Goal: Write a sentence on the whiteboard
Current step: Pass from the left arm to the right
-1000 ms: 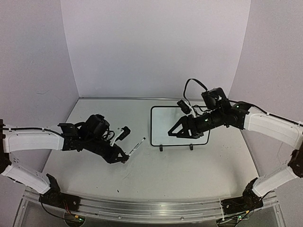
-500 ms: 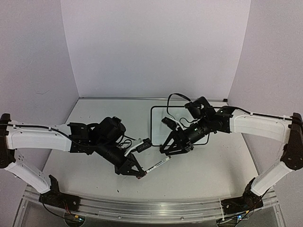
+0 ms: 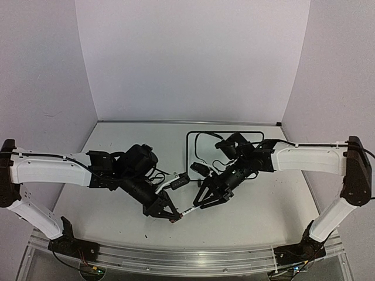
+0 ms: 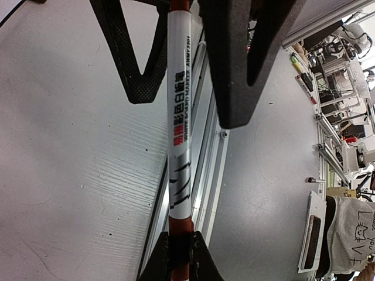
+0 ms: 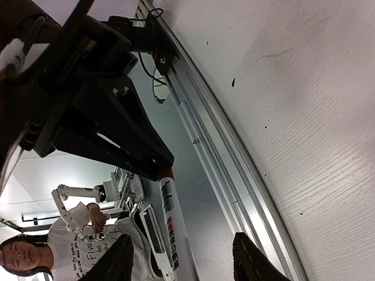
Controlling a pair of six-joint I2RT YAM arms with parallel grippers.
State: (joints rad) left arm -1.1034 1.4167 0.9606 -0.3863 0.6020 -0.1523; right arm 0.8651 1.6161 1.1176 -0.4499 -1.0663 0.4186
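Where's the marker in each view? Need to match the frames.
Top external: the marker sits low centre, spanning from the left gripper to the right gripper.
Left wrist: the marker runs vertically down the middle.
Right wrist: the marker is bottom centre-left, between that gripper's open fingers.
Shared landmark: the aluminium rail along the table's near edge.
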